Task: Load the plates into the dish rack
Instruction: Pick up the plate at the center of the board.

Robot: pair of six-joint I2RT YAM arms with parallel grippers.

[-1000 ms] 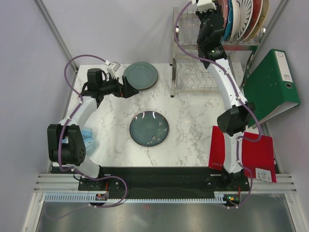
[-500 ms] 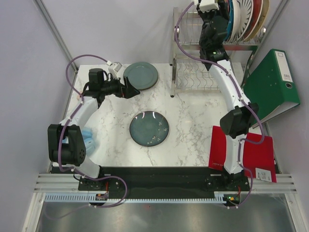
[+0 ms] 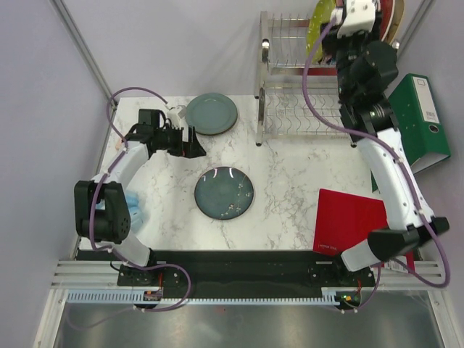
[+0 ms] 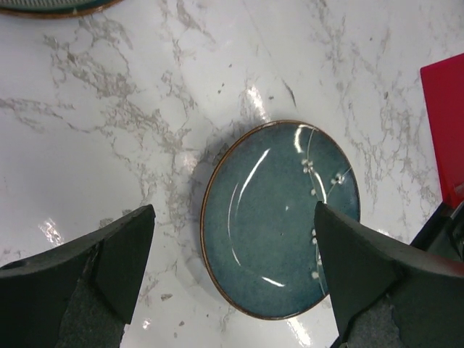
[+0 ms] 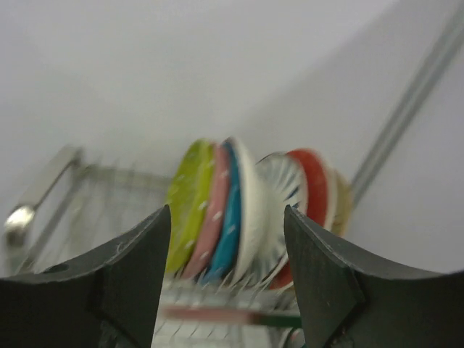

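A teal plate with white blossoms (image 3: 224, 192) lies flat mid-table, and it also shows in the left wrist view (image 4: 281, 217). A grey-blue plate (image 3: 211, 114) lies flat at the back. My left gripper (image 3: 194, 143) is open and empty between these two plates; in its wrist view (image 4: 233, 210) the jaws frame the teal plate from above. The dish rack (image 3: 290, 101) stands at the back right. Its upper tier holds lime (image 5: 190, 203), pink (image 5: 215, 210), teal (image 5: 232, 217), white striped (image 5: 279, 192) and red (image 5: 313, 185) plates on edge. My right gripper (image 3: 335, 45) is open and empty (image 5: 226, 214), held high and apart from them.
A green binder (image 3: 409, 123) leans right of the rack. A red folder (image 3: 351, 217) lies at the front right, and its corner shows in the left wrist view (image 4: 444, 123). A blue cloth (image 3: 132, 206) lies by the left arm. The lower rack tier (image 3: 297, 119) shows bare wire slots.
My right arm has swung right and drawn its open gripper back from the racked plates. My left gripper has shifted slightly toward the centre plate.
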